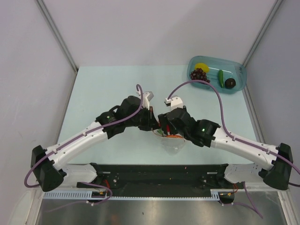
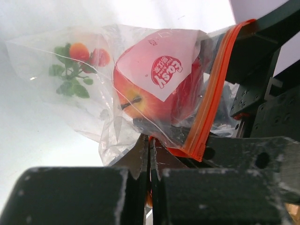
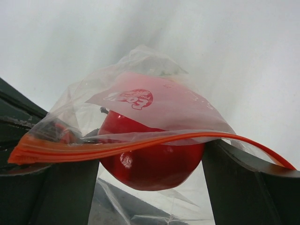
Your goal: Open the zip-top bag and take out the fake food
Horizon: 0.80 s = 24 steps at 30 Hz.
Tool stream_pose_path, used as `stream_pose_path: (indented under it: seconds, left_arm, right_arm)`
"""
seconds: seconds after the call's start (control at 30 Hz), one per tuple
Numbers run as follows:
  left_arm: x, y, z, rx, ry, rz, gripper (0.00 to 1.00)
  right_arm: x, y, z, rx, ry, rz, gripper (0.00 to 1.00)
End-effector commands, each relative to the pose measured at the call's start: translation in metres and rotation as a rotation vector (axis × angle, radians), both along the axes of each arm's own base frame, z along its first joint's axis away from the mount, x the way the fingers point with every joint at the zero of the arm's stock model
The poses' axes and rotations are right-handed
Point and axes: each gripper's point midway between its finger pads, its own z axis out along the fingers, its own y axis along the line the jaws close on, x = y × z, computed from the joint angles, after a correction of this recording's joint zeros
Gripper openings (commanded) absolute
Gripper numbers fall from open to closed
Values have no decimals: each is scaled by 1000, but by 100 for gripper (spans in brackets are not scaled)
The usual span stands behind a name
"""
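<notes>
Left pincer [image 2: 149,145] is clamped tight, low centre of its own view. It nips the bag [image 2: 105,101] by its lower edge, right next to the corner of the orange zip strip [image 2: 213,93]. The bag stands up off that pinch, clear & crinkly, w/ the red apple [image 2: 150,101] inside behind a white label.

Right pincer [image 3: 149,157] comes in from the zip side, jaws spread wide, one finger at each side of its frame. The apple fills the gap btw them and touches both, as far as I can see, so I'd call that a grip on the apple. The zip strip runs across in front of both fingers. Can't tell for sure if the fingers are inside the mouth or squeezing thru the film, tho the mouth looks parted.

From above, both arms meet just below mid-frame over the pale table [image 1: 108,89]. The bag is bunched btw them, mostly hidden by the wrists.

Further out, upper right of the overhead view, a teal tray [image 1: 238,75] holds the lemon [image 1: 201,66], grapes [image 1: 199,74], green veg [image 1: 220,77] and dark round piece [image 1: 229,83], well apart from the arms.

Progress: mostly done, by my reckoning. The bag looks opened, four pcs are out, and the apple and a sprig of small tomatoes are the only pieces I can see left inside. To do: draw the apple out thru the mouth while the left pincer holds the bag back, then prob. set it w/ the rest, and then the sprig too.
</notes>
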Motion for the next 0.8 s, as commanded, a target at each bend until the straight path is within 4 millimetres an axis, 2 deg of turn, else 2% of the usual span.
stream_pose_path:
  seconds: [0.0, 0.07, 0.17, 0.23, 0.27, 0.33, 0.4, 0.47, 0.6, 0.77]
  left_arm:
    - [40, -5, 83, -170, -274, 69, 0]
    - [46, 4, 91, -181, -293, 104, 0]
    - [54, 14, 104, -204, -321, 146, 0]
    - [56, 16, 112, -208, -351, 145, 0]
    - [56, 16, 118, -217, -375, 137, 0]
    - [52, 12, 119, -235, -376, 104, 0]
    - [50, 6, 111, -244, -346, 88, 0]
    - [48, 3, 99, -247, -299, 86, 0]
    - [41, -2, 79, -228, -252, 77, 0]
    - [47, 10, 56, -144, -238, 129, 0]
  right_arm:
    - [-38, 43, 37, 193, 11, 259, 0]
    - [-51, 53, 34, 230, 47, 336, 0]
    - [-65, 56, 17, 239, 115, 380, 0]
    - [-65, 51, 6, 232, 170, 346, 0]
    - [-66, 51, 4, 257, 211, 313, 0]
    - [-68, 52, 2, 286, 264, 301, 0]
    - [-71, 56, 8, 346, 317, 286, 0]
    - [-66, 55, 18, 405, 328, 264, 0]
    - [-46, 47, 34, 496, 334, 187, 0]
    - [-37, 30, 49, 536, 329, 154, 0]
